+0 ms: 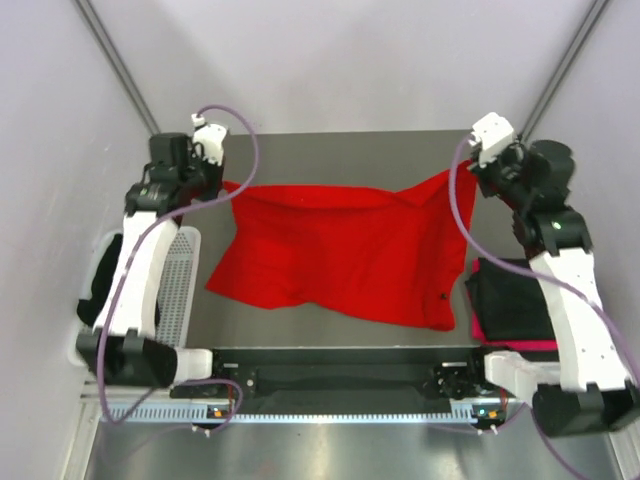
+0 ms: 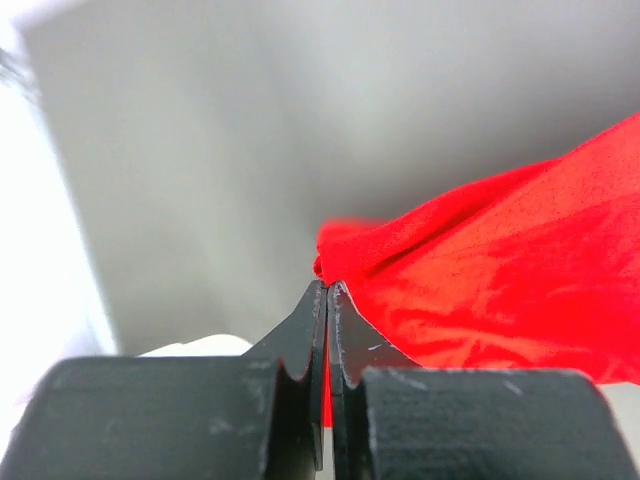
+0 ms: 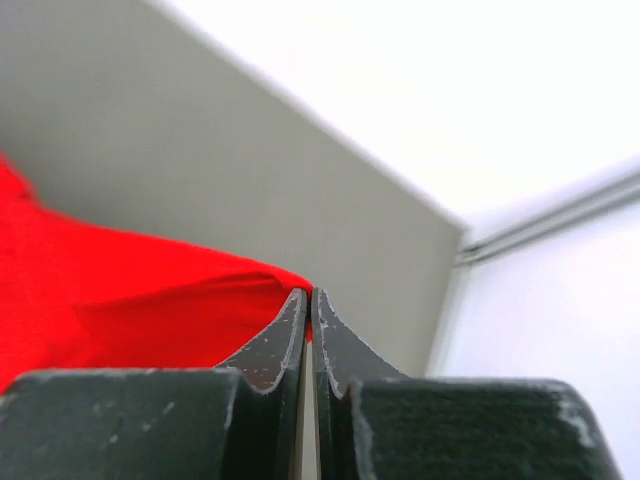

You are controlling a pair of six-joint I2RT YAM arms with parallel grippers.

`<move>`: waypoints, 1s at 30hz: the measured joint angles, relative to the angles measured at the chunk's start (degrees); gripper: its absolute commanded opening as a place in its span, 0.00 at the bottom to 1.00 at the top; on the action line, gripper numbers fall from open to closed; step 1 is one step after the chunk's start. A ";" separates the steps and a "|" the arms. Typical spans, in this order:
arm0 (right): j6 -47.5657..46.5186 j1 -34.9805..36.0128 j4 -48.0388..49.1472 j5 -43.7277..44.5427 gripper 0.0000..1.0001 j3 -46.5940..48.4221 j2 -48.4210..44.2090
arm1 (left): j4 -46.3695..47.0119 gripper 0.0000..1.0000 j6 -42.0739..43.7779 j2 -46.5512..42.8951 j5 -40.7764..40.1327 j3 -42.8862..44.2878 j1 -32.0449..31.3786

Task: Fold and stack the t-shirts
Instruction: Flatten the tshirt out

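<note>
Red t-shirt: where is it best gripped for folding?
Probably at the two far corners of the red t-shirt, each pinched from its outer side, as the left gripper and right gripper do: the cloth spreads wide between them.

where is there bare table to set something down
Two strips of table: one between the red shirt and the back wall, one between its near hem and the rail. The basket crowds the left, the black shirt the right.
</note>
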 measured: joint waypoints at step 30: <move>-3.21 -1.07 -22.16 1.62 0.00 39.28 -30.91 | -15.54 0.00 2.93 -31.91 1.60 27.61 -0.02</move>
